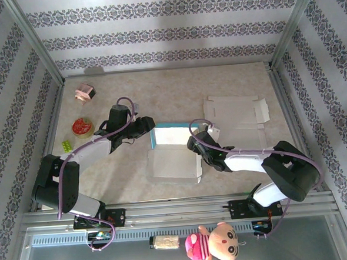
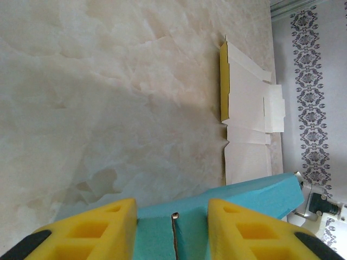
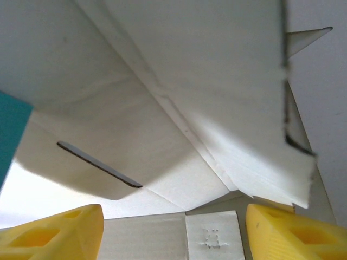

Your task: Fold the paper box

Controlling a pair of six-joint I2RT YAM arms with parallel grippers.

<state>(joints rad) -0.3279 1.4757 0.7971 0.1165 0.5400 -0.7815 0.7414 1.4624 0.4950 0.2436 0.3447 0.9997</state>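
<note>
From above, the paper box (image 1: 174, 164) sits mid-table between the 2 claws. Its long axis runs left to right, with a teal wall raised at the back and a white flap lying toward the arms. The left claw (image 1: 147, 129) meets the wall's left end, and the right claw (image 1: 193, 142) is at the box's right end, nearer that flap.

In the left wrist view, the left claw's fingers (image 2: 87, 233) stand partly apart over teal card. I cannot tell whether they grip it.

In the right wrist view, the right claw's fingers (image 3: 295, 230) are spread wide and pinch nothing. White panels lie just ahead, so folding looks like its job.
</note>
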